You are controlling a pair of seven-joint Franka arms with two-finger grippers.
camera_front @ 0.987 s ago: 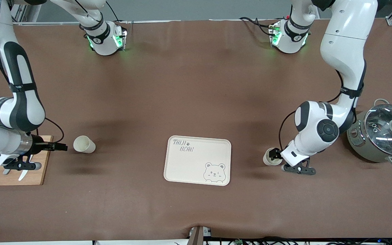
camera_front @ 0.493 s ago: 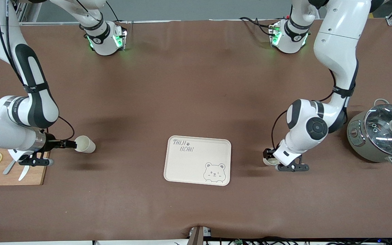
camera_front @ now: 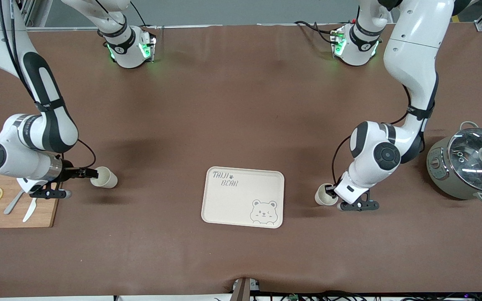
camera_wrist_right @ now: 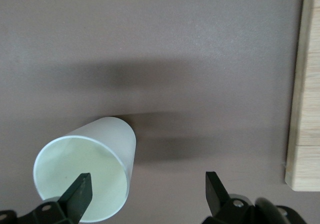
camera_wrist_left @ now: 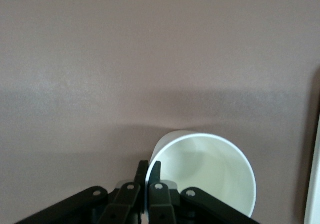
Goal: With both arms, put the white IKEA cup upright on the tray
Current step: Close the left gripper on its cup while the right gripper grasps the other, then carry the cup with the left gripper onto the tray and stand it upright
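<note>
The cream tray (camera_front: 232, 200) with the bear drawing lies mid-table, nearer the front camera. One white cup (camera_front: 106, 178) stands upright toward the right arm's end of the table. My right gripper (camera_front: 87, 172) is open at its mouth. In the right wrist view one fingertip (camera_wrist_right: 80, 191) is inside the cup (camera_wrist_right: 107, 139) and the other is outside. My left gripper (camera_front: 329, 191) is shut on the rim of a second white cup (camera_front: 321, 197) beside the tray. In the left wrist view the fingers (camera_wrist_left: 156, 170) pinch that cup's (camera_wrist_left: 210, 174) wall.
A wooden cutting board (camera_front: 44, 213) with lemon slices and a knife lies at the right arm's end; its edge shows in the right wrist view (camera_wrist_right: 302, 108). A grey pot with a glass lid (camera_front: 471, 163) stands at the left arm's end.
My right gripper has moved off the cutting board up to the standing cup, with one finger now in its mouth. My left gripper has shifted its cup toward the tray.
</note>
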